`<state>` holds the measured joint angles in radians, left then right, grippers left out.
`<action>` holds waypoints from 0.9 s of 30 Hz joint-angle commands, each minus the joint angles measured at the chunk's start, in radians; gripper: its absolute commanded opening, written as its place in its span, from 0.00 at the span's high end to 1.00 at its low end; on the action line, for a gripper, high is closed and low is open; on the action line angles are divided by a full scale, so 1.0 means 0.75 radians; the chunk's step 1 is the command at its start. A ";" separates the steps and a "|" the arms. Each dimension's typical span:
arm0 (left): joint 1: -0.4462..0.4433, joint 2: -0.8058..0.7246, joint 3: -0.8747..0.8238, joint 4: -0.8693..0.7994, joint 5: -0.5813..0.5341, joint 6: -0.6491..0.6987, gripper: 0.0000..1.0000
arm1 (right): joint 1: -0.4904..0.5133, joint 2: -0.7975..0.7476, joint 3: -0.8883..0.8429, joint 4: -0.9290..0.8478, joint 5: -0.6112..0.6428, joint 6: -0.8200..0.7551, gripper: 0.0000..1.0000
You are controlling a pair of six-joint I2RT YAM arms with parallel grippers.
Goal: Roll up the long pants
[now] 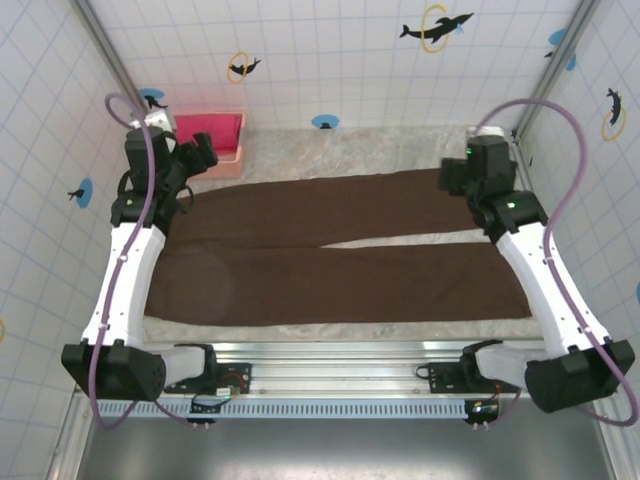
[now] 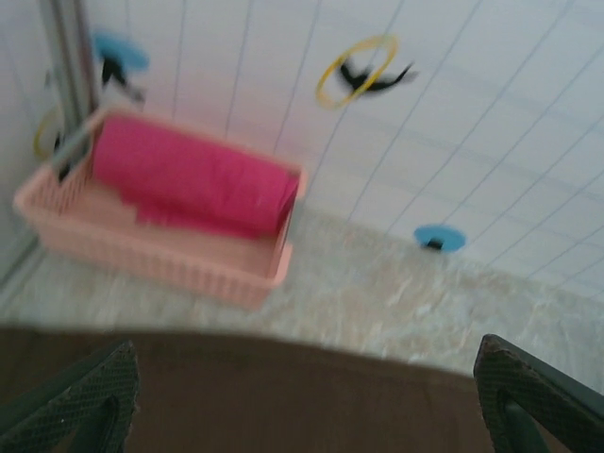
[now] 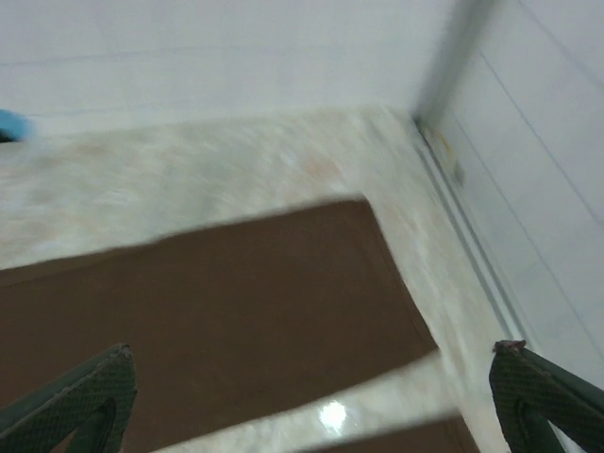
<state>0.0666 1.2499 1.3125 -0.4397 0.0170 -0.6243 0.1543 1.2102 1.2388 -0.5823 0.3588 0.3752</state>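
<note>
Closest to you, the long pants (image 1: 330, 255) lay spread flat across the table (image 1: 380, 145), with the near leg running beside the front edge. The waist sat to your left and the two hems to your right, where a thin wedge of bare tabletop parted the legs.

I judged the brown cloth soft, light and limp. It would sag wherever you lifted it, and it risked sliding on that smooth top instead of curling. It did not look fragile, so a firm pinch should have been safe.

Farther out, your left gripper (image 1: 200, 155) hung above the far edge near the waist. Its jaws were spread wide and held nothing. Your right gripper (image 1: 455, 178) hovered over the hem end of the far leg, equally wide and empty. Its wrist camera showed that hem's far corner lying flat just below.

The far edge looked like the best place to take hold: one pinch at the waist end and one at the hem corner, each catching the full thickness so the layers moved together.

Beyond the pants, a pink basket (image 1: 212, 140) holding a bright pink cloth (image 2: 189, 179) stood by the back wall.
</note>
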 commanded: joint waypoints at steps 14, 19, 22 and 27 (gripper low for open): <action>0.537 -0.300 -0.713 -0.562 0.073 -0.622 0.12 | -0.812 -0.252 -0.768 -0.142 -0.241 0.735 0.01; 0.553 -0.263 -0.736 -0.581 0.057 -0.592 0.13 | -0.868 -0.273 -0.819 -0.153 -0.263 0.695 0.01; 0.563 -0.263 -0.734 -0.600 0.039 -0.584 0.13 | -0.888 -0.264 -0.880 -0.116 -0.324 0.736 0.01; 0.605 -0.259 -0.755 -0.630 0.037 -0.544 0.13 | -0.931 -0.259 -0.963 -0.076 -0.359 0.751 0.05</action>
<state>0.4988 1.0534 0.7578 -0.8700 0.0475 -1.0481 -0.5293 1.0206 0.5449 -0.6605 0.1146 0.9203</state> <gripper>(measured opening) 0.867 0.954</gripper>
